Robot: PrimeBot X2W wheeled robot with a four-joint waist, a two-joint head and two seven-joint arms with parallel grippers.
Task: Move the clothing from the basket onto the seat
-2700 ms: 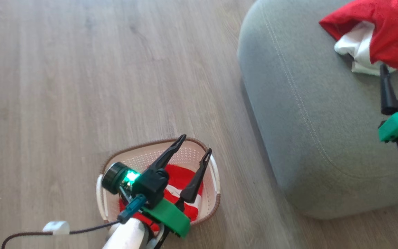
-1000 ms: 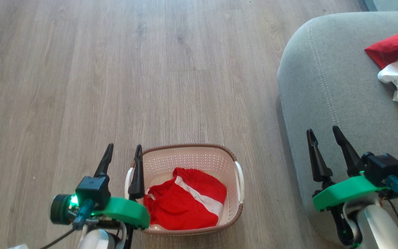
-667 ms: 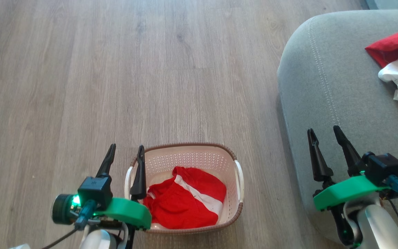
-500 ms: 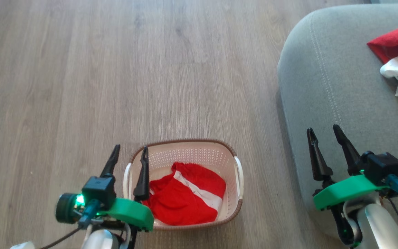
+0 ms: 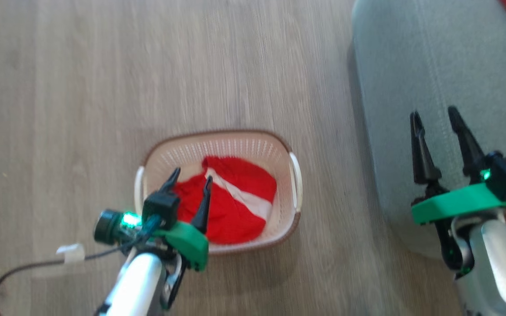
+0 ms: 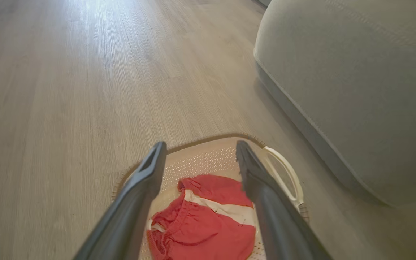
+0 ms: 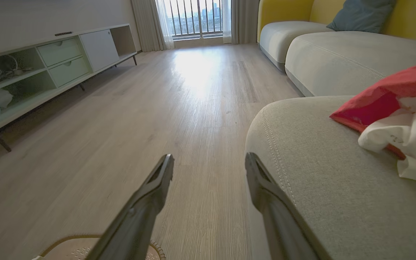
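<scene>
1. Red cloth, soft and crumpled: one garment (image 5: 235, 219) lies heaped in the basket (image 5: 235, 147). A white band (image 5: 246, 199) slants across it, and in the left wrist view a gathered elastic edge (image 6: 173, 213) runs down its left side.
2. To my eye it is light and limp. It should sag and trail when lifted, and nothing about it can break. A shallow pinch on a single thin layer might slip, and a dangling end could catch on the brown rim (image 5: 218, 131).
3. I'd take hold at the bunched elastic edge, or at a raised fold near the middle, where the cloth is thickest.
4. The left gripper (image 5: 193, 173) hangs over the left part of the basket with its fingers spread fairly wide and nothing between them. The tips sit above the red cloth, but I cannot tell whether they touch it.
5. The basket stands on the wood floor (image 5: 81, 87), near the seat (image 5: 411, 66), with a strip of floor between them.
6. The right gripper (image 5: 434, 111) is over the seat's near edge, its fingers likewise apart and empty.
7. A second garment (image 7: 388, 97), red over white, rests further along the seat, well apart from that gripper. By my reckoning half the job is done.
</scene>
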